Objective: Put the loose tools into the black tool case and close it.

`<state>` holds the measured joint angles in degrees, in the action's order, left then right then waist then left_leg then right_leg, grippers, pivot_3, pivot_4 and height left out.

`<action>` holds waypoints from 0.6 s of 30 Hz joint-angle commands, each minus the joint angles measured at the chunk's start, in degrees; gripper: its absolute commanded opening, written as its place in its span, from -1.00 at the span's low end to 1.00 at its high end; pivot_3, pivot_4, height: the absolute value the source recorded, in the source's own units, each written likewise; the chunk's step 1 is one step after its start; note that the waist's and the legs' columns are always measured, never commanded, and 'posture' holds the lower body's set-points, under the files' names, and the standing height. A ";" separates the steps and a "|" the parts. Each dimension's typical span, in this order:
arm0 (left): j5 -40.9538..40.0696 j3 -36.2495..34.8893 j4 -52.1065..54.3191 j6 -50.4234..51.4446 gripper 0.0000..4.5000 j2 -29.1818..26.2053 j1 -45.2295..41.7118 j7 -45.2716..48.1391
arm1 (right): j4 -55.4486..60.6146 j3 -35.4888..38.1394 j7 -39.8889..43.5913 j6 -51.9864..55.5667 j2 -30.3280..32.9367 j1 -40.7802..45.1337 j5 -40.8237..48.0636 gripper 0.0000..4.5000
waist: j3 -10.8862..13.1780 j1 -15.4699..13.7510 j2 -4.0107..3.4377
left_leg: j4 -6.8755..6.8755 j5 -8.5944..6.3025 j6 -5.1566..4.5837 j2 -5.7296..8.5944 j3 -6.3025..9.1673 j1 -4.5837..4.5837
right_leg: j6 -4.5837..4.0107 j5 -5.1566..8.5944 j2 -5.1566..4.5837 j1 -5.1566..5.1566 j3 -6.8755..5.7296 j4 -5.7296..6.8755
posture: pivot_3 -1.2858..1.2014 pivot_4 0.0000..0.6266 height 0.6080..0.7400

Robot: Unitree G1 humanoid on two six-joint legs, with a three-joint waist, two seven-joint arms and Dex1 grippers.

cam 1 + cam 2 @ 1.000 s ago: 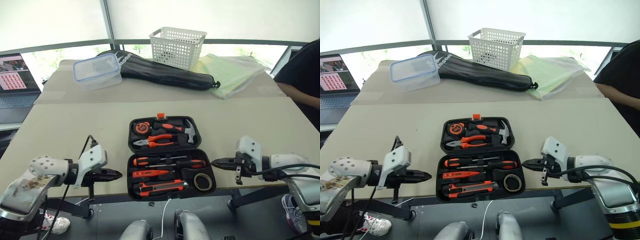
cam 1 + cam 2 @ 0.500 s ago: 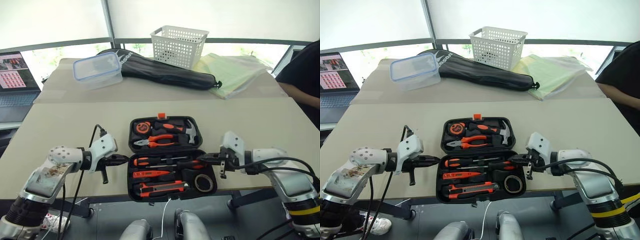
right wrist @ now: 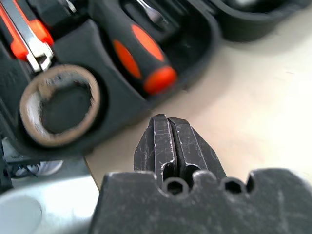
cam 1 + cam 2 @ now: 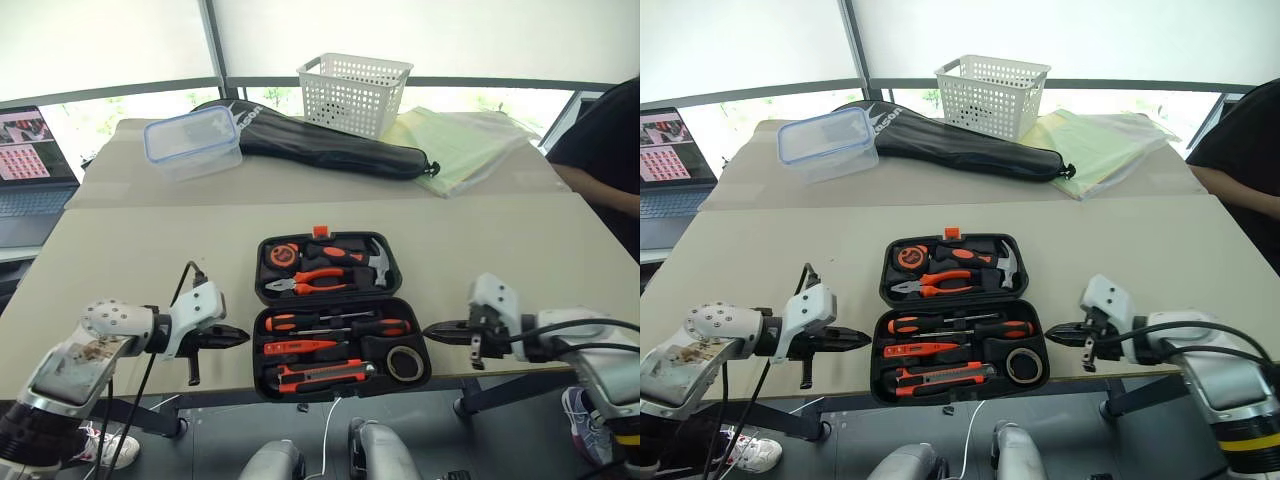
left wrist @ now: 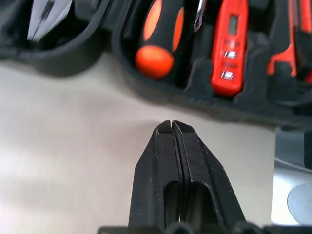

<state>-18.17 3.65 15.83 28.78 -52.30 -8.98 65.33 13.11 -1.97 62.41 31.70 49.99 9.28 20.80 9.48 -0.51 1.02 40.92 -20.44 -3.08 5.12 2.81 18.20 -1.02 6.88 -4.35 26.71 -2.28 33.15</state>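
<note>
Two grippers flank the open black tool case, which lies flat near the front edge of the worktop. Left gripper sits just beside the case's left wall, fingers pressed together and holding nothing; right gripper sits just beside its right wall, fingers likewise together and empty. In the near half lie two screwdrivers, a tester pen, a utility knife and a tape roll, each in its recess.
</note>
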 commanded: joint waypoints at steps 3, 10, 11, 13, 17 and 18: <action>1.74 2.83 -0.35 -1.34 -0.97 4.57 -3.92 -3.25 | 2.43 -2.63 -1.25 0.39 -4.10 5.86 0.39 -1.00 | 0.00 -0.06 0.00 | -0.02 0.01 0.01 -0.01 0.02 0.00 | -0.02 -0.01 0.03 0.05 0.00 0.05 | 0.03 -0.52 1.00; 3.49 0.85 -2.23 -2.05 -0.97 3.21 -3.79 -2.28 | -0.68 -1.64 0.53 -1.66 -2.28 6.42 -2.49 -1.00 | 0.00 -0.13 0.00 | -0.02 0.02 0.02 0.01 0.05 0.09 | -0.03 -0.02 0.03 0.15 -0.02 0.04 | 0.03 -0.52 1.00; 3.62 -0.02 -2.37 -2.17 -0.97 2.00 -3.17 -1.85 | -0.89 -0.97 0.83 -1.63 -1.65 6.24 -2.45 -1.00 | 0.00 -0.11 0.00 | -0.01 0.02 0.02 0.02 0.03 0.16 | -0.03 -0.02 0.03 0.25 -0.03 0.04 | 0.03 -0.52 1.00; 3.47 -1.79 -3.14 -1.93 -0.97 -0.38 -2.15 -0.80 | -1.79 0.29 1.08 -1.15 -0.54 6.38 -2.36 -1.00 | 0.00 0.02 0.00 | -0.01 0.02 0.02 0.02 0.01 0.23 | -0.03 -0.02 0.03 0.33 -0.04 0.04 | 0.03 -0.52 1.00; 2.86 -4.05 -8.91 2.22 -0.53 -3.93 -4.78 -0.31 | -6.35 1.97 -0.77 1.63 -0.33 10.40 -2.48 -0.67 | 0.01 0.42 -0.01 | 0.00 0.02 0.02 0.02 -0.03 0.22 | -0.03 -0.02 0.04 0.35 -0.06 0.02 | 0.03 -0.52 1.00; 2.37 -3.98 -10.16 5.04 -0.31 -3.63 -6.71 -0.99 | -7.62 2.05 -1.61 2.83 -0.94 11.92 -2.35 -0.46 | 0.01 0.38 -0.01 | 0.00 0.02 0.02 0.04 -0.05 0.20 | -0.03 -0.02 0.04 0.33 -0.06 0.03 | 0.03 -0.52 1.00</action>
<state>-14.53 0.87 6.96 30.14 -55.89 -13.06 65.01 6.41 -2.03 62.09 32.81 49.43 18.60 17.12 9.49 -0.13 1.01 40.91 -20.42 -3.06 5.18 2.78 18.40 -1.04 6.86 -4.33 27.02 -2.33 33.19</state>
